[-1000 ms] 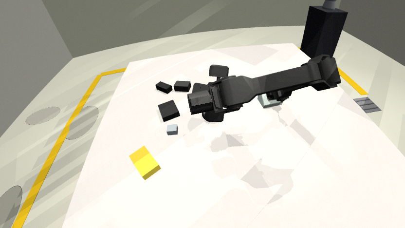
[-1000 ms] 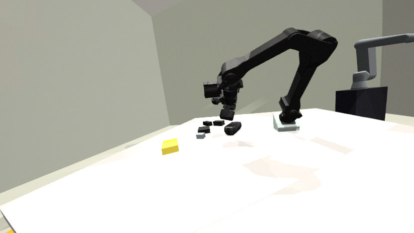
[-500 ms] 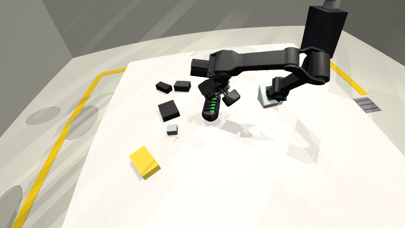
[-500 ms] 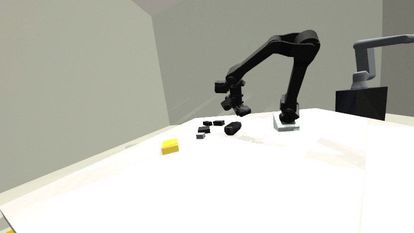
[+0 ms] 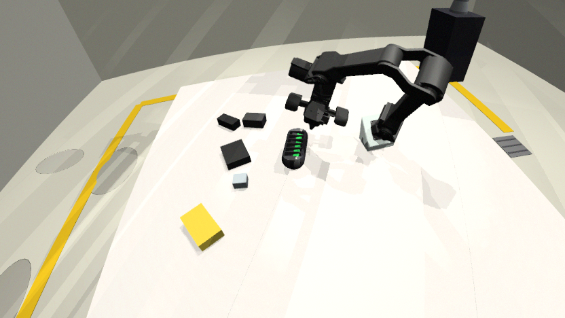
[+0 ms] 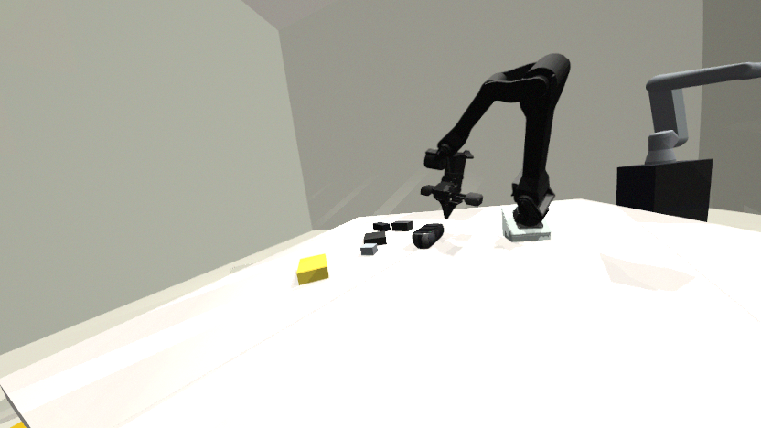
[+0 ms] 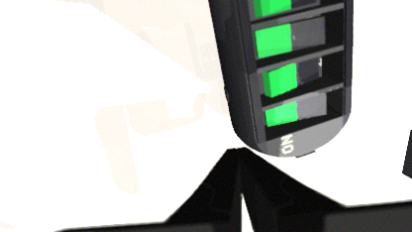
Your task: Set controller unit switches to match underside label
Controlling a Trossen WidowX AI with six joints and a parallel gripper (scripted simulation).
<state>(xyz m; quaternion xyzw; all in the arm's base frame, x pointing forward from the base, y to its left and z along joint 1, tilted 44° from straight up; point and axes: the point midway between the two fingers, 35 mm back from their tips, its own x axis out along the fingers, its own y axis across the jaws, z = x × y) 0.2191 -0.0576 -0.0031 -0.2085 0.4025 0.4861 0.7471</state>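
Note:
The dark grey controller unit (image 5: 295, 148) (image 6: 427, 235) (image 7: 239, 74) sits upright on the bench, its rocker switches facing up. In the wrist view several rockers show, with green ends to the left and dark ends to the right; the far ones are cut off by the frame. The second rocker from the near end (image 7: 280, 80) shows a side face on its green end; the exact tilts are hard to tell. "ON" is printed at the unit's near end. The label underneath is hidden. My gripper (image 5: 312, 127) (image 6: 446, 217) (image 7: 237, 149) is shut and empty, pointing down beside the unit's robot-side end.
Two small black blocks (image 5: 228, 121) (image 5: 254, 119), a larger black block (image 5: 235, 153) (image 6: 375, 238), a light grey block (image 5: 240, 180) (image 6: 368, 249) and a yellow block (image 5: 201, 225) (image 6: 312, 268) lie left of the unit. The arm's pale base (image 5: 367, 136) (image 6: 527, 234) stands to the right.

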